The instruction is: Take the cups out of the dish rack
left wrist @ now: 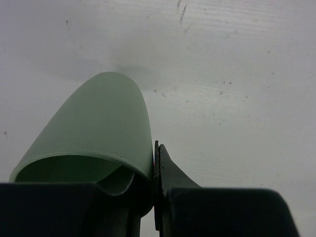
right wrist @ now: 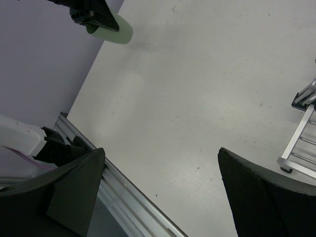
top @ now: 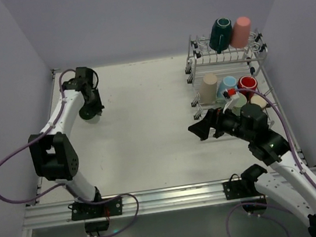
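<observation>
Closest to my left wrist camera are the black fingers of the left tool (left wrist: 148, 173), pressed together on the rim wall of the sage green cup (left wrist: 98, 118), one finger inside the mouth and one outside. The cup points away from the lens, base toward the table (left wrist: 237, 74), with a soft shadow just beyond it; I cannot tell whether the base touches the surface. From above, this tool sits over the far left part of the table, well apart from the dish rack (top: 258, 57), and hides nearly all of the cup. The rack stands at the far right. On its upper tier a dark teal cup (top: 220, 33) and a pink cup (top: 241, 31) lean side by side. On the lower tier I see a tan cup (top: 208, 88), a light blue cup (top: 228, 85) and a red cup (top: 247, 83) in a row, with a couple of pale cups just nearer, partly hidden by my right arm. The right tool (right wrist: 162, 153) has its fingers spread wide with nothing between them, hanging above the table just left of the rack's near corner, facing the left side.
</observation>
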`<state>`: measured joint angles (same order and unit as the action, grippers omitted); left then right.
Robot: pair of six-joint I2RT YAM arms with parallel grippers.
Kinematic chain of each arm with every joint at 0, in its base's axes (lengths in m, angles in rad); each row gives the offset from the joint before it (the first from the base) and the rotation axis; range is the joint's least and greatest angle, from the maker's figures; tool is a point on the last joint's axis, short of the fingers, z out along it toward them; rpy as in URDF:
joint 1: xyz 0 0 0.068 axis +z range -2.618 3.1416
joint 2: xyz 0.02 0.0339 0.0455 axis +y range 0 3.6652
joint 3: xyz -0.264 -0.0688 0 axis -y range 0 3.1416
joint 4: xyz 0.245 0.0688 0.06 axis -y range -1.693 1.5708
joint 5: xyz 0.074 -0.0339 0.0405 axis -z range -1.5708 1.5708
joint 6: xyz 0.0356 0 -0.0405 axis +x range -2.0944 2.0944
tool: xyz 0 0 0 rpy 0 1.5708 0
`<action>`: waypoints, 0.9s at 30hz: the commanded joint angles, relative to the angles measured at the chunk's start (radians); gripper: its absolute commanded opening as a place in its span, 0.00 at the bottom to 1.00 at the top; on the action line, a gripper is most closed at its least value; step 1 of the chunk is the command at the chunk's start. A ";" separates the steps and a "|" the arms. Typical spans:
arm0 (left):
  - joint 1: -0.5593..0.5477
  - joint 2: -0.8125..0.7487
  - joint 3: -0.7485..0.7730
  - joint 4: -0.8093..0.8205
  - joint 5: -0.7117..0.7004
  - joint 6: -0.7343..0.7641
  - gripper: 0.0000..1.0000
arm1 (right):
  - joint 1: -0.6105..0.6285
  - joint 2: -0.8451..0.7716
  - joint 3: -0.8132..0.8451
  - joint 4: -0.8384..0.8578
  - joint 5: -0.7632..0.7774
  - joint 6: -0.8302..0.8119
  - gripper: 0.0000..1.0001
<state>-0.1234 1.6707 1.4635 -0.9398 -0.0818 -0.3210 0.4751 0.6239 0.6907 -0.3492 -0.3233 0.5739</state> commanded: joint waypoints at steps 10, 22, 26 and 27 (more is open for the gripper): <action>0.041 0.144 0.002 0.025 0.097 0.051 0.00 | 0.016 0.020 -0.026 0.003 0.043 -0.052 0.99; 0.064 0.158 -0.042 0.061 0.088 0.057 0.40 | 0.020 0.040 -0.013 0.012 0.047 -0.057 0.99; 0.064 0.133 -0.009 0.039 0.088 0.057 0.54 | 0.025 0.048 0.000 0.012 0.049 -0.054 0.99; 0.064 0.124 0.003 0.036 0.086 0.054 0.57 | 0.026 0.049 0.006 0.012 0.049 -0.052 0.99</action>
<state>-0.0666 1.8469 1.4246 -0.8818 -0.0292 -0.2913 0.4931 0.6674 0.6605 -0.3500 -0.2951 0.5323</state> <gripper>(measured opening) 0.544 0.990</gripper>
